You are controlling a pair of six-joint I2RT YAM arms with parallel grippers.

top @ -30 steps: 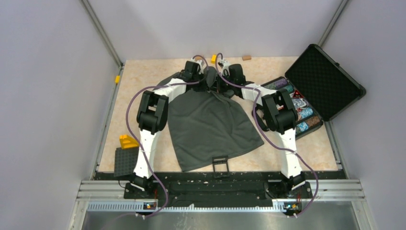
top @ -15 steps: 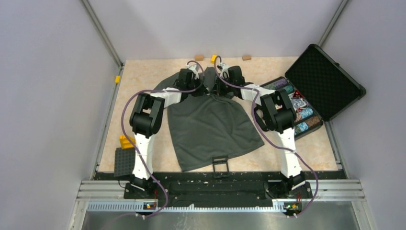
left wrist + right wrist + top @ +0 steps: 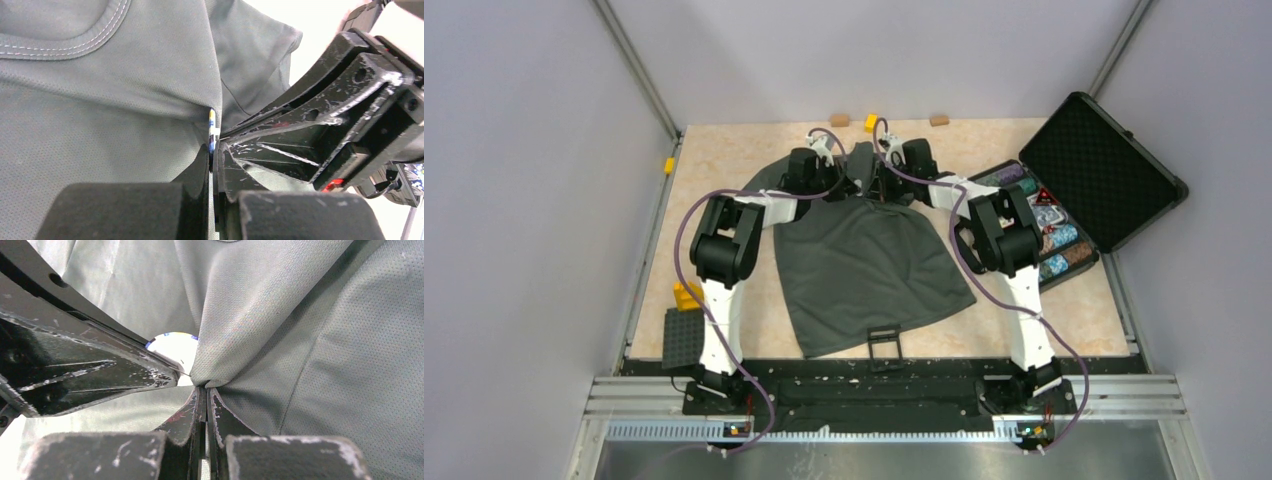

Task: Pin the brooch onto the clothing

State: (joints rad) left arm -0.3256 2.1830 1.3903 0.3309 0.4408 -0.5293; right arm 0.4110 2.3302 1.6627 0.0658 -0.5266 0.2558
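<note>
Just below the collar (image 3: pixel 95 42) of the shirt (image 3: pixel 100 115), the left gripper (image 3: pixel 214 150) is clamped on the brooch (image 3: pixel 213 127), which sits edge-on against the cloth. The right gripper (image 3: pixel 204 389) pinches a raised fold beside it, likely to give the pin taut fabric to pierce.

The clothing (image 3: pixel 864 265) lies mid-desk (image 3: pixel 724 170), collar end farthest. There the left arm's fingers (image 3: pixel 200 167) and the right arm's fingers (image 3: pixel 221 412) meet, the brooch (image 3: pixel 212 125) between them (against a raised fold). An open case (image 3: pixel 1099 170) lies right, a small frame (image 3: pixel 884 338) at the near hem, and a studded plate (image 3: pixel 684 340) near-left.
</note>
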